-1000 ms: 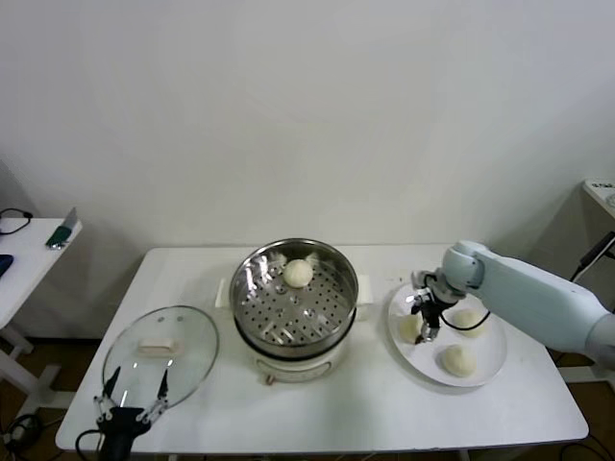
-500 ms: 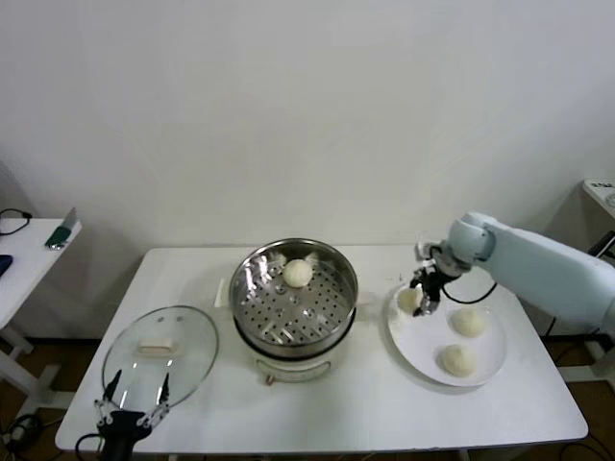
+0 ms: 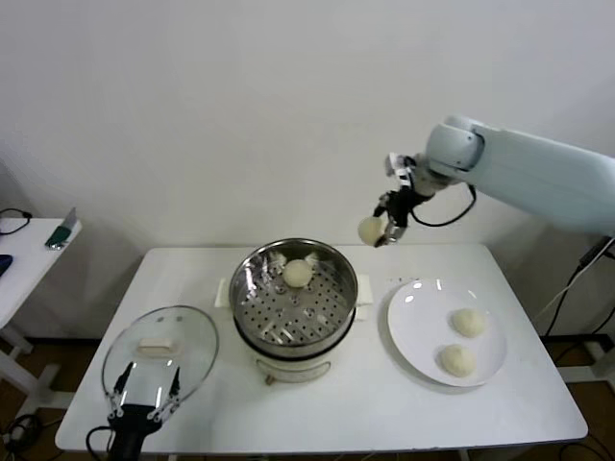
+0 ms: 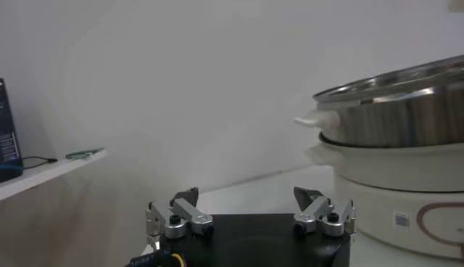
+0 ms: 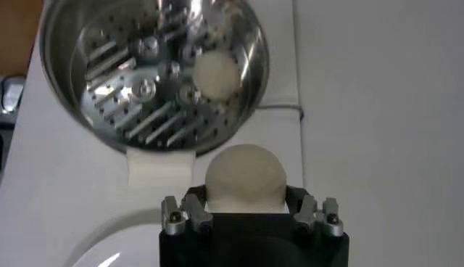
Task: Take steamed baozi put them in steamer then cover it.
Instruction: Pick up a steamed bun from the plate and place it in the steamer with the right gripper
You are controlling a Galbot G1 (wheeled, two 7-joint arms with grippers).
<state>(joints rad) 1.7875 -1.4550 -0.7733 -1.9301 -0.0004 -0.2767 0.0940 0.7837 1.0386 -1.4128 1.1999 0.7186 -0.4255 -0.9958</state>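
Observation:
My right gripper (image 3: 382, 229) is shut on a cream-white baozi (image 3: 371, 230), held high in the air to the right of and above the steamer (image 3: 295, 295). In the right wrist view the held baozi (image 5: 245, 178) sits between the fingers, with the steamer (image 5: 130, 80) below. One baozi (image 3: 298, 273) lies in the steamer's perforated basket. Two more baozi (image 3: 468, 322) (image 3: 456, 360) lie on the white plate (image 3: 413, 322). The glass cover (image 3: 160, 353) lies on the table left of the steamer. My left gripper (image 3: 144, 415) is open at the front left edge, near the cover.
A small white side table (image 3: 29, 252) with a green object stands at the far left. The steamer's white base (image 4: 406, 192) stands close by in the left wrist view.
My right gripper has lifted a baozi off the plate and carried it up and left toward the steamer. The left gripper has barely moved.

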